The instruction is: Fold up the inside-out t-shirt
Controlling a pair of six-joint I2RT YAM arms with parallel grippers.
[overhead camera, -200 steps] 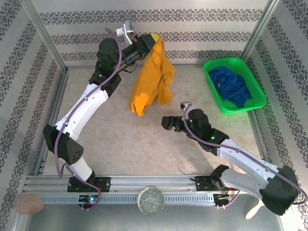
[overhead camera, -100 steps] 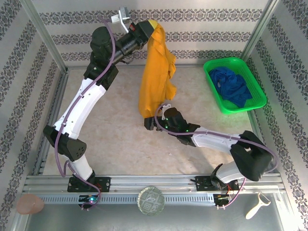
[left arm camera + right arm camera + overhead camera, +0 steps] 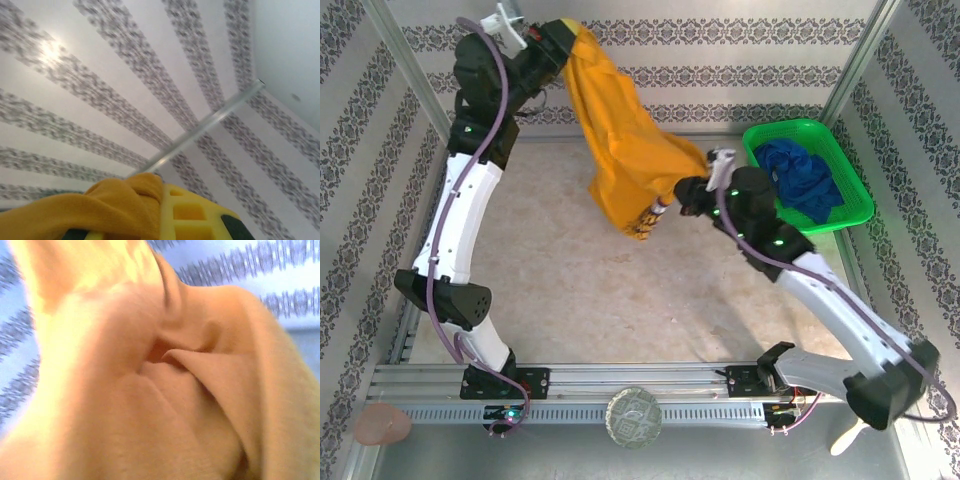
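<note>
The right gripper (image 3: 682, 194), just left of the green basket (image 3: 790, 124), and the left gripper (image 3: 558, 42), high and farther left, each pinch the inside-out t-shirt (image 3: 620, 140), which hangs stretched between them above the table, with no fold made yet.

Green plastic basket (image 3: 786, 126), far right of the table, lattice walls, open top. Inside it: dark blue garment (image 3: 802, 180), crumpled in a heap. Beige mottled tabletop (image 3: 570, 290). Wallpaper (image 3: 740, 75), grey ornamental bands on white, across back and side walls. Aluminium corner post (image 3: 855, 60) at far right, another post (image 3: 410, 70) at far left. Slotted metal rail (image 3: 640, 380) along near edge. In front of rail: clear round disc (image 3: 634, 417) at centre; pinkish rounded lump (image 3: 380, 424) at left corner; white handled tool (image 3: 847, 438) at right, partly hidden.
</note>
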